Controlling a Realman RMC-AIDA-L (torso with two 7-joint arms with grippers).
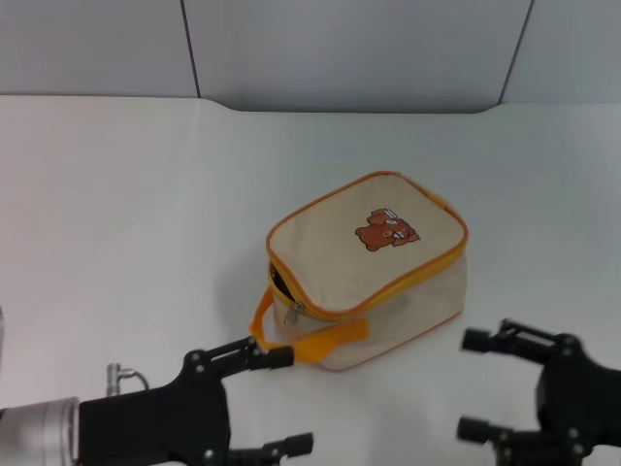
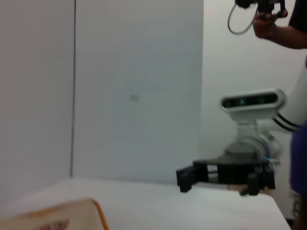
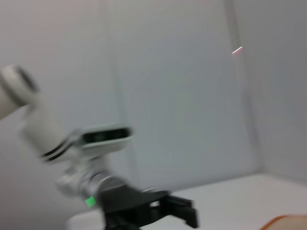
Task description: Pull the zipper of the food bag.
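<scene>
The food bag (image 1: pixel 374 277) is beige with orange piping and a brown bear print on its top face, and it lies mid-table in the head view. Its zipper (image 1: pixel 283 283) runs under the orange trim and gapes a little at the near left corner. The silver pull tab (image 1: pixel 296 311) hangs there, just above the orange strap handle (image 1: pixel 310 342). My left gripper (image 1: pixel 286 401) is open, low and near the handle, not touching the bag. My right gripper (image 1: pixel 473 384) is open beside the bag's near right corner, apart from it. A corner of the bag shows in the left wrist view (image 2: pixel 72 215) and the right wrist view (image 3: pixel 288 222).
The white table (image 1: pixel 126 214) runs back to a grey panelled wall (image 1: pixel 349 49). The left wrist view shows my right gripper (image 2: pixel 184 177) far off and a person's hand (image 2: pixel 268 24) high up. The right wrist view shows my left gripper (image 3: pixel 184 215) far off.
</scene>
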